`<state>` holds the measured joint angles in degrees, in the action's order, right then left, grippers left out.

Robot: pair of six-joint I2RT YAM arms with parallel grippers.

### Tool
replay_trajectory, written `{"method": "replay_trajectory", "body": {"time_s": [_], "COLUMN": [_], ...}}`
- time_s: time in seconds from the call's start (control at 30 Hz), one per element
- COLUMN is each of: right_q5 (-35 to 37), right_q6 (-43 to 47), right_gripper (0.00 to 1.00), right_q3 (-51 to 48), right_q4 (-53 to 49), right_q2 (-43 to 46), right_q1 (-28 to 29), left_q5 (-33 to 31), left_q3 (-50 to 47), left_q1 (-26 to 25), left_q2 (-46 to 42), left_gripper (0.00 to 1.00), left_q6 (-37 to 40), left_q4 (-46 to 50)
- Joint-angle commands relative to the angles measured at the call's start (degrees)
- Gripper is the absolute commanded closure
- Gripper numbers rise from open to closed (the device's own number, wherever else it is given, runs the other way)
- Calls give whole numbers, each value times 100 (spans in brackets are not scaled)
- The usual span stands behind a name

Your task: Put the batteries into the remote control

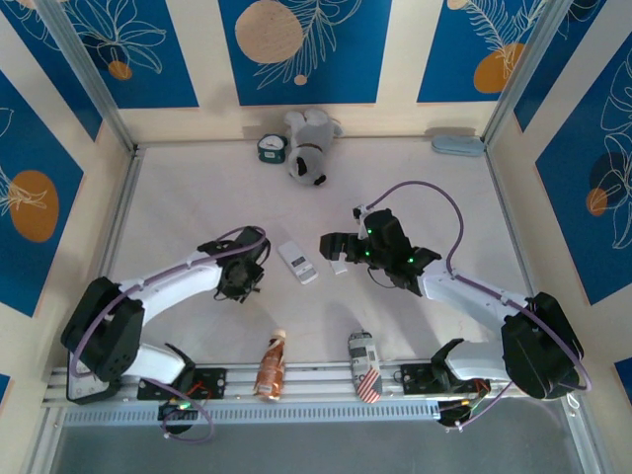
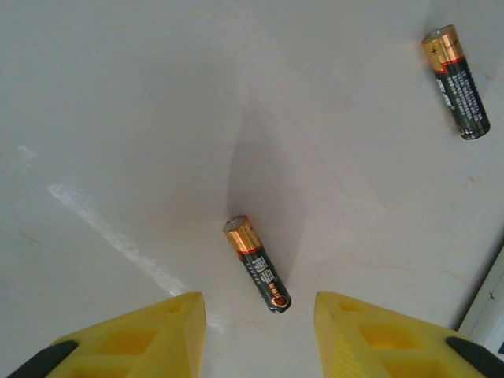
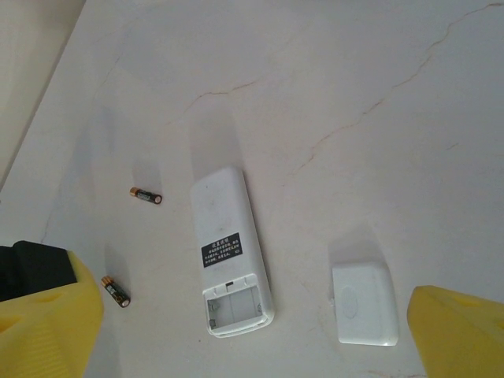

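Note:
The remote control [image 3: 231, 252] lies back-up on the white table, a black label on it and its battery compartment [image 3: 234, 301] uncovered and empty. Its white cover piece [image 3: 364, 303] lies apart on the right. Two batteries [image 3: 146, 196] [image 3: 115, 290] lie left of the remote. My right gripper [image 3: 256, 335] hovers open over the remote [image 1: 298, 262] and cover [image 1: 339, 265]. My left gripper [image 2: 260, 346] is open, yellow fingers [image 2: 134, 339] on either side of one battery [image 2: 257, 264] just ahead of the tips, not touching it. The other battery [image 2: 457, 83] lies farther off, upper right.
A plush dog [image 1: 308, 146], a small clock [image 1: 271, 148] and a pale blue case [image 1: 456, 145] sit along the back wall. A bottle [image 1: 271, 365] and a can [image 1: 363, 365] lie at the near edge between the arm bases.

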<state>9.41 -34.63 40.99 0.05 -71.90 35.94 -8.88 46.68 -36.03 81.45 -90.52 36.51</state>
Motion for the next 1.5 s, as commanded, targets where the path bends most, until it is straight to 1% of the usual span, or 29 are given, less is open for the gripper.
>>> {"method": "replay_trajectory", "body": {"time_s": [0.0, 0.17, 0.43, 0.5, 0.67, 0.73, 0.9, 1.0, 1.07, 1.13, 1.3, 1.33, 1.43, 1.47], "right_q5": [-104, -281, -359, -362, -387, -388, -452, -466, -458, -452, -457, -464, -450, -453], "right_q6": [-85, -100, -118, -114, -125, -127, -131, -144, -142, -142, -149, -141, -133, -129], "right_gripper": [1, 1, 1, 1, 1, 1, 1, 1, 1, 1, 1, 1, 1, 1], "right_q3": [-73, -116, -157, -158, -157, -162, -169, -173, -172, -171, -178, -180, -180, -179], "right_q4": [49, 103, 136, 145, 140, 161, 197, 196, 197, 197, 205, 206, 223, 230], "right_q2": [180, 242, 326, 317, 330, 327, 317, 315, 323, 317, 317, 319, 308, 308], "right_q1": [-45, -82, -92, -90, -95, -100, -94, -95, -89, -96, -94, -92, -95, -90], "left_q5": [203, 78, 200, 248, 269, 240, 226, 256, 265, 256, 198, 147, -103, -176], "left_q3": [182, 456, 321, 369, 473, 492, 406, 350, 357, 358, 427, 473, 673, 729], "left_q1": [-61, -85, -86, -84, -80, -86, -84, -83, -76, -73, -77, -72, -71, -75], "left_q2": [227, 486, 752, 836, 1019, 1056, 1109, 1151, 1186, 1203, 1139, 1108, 987, 953], "left_gripper": [59, 59, 60, 62, 62, 65, 65, 68, 73, 75, 91, 92, 100, 100], "left_q6": [-808, -868, -1153, -1158, -1148, -1165, -1233, -1257, -1258, -1246, -1154, -1100, -773, -606], "left_q4": [299, 463, 207, 203, 216, 270, 225, 137, 130, 128, 237, 324, 585, 626]}}
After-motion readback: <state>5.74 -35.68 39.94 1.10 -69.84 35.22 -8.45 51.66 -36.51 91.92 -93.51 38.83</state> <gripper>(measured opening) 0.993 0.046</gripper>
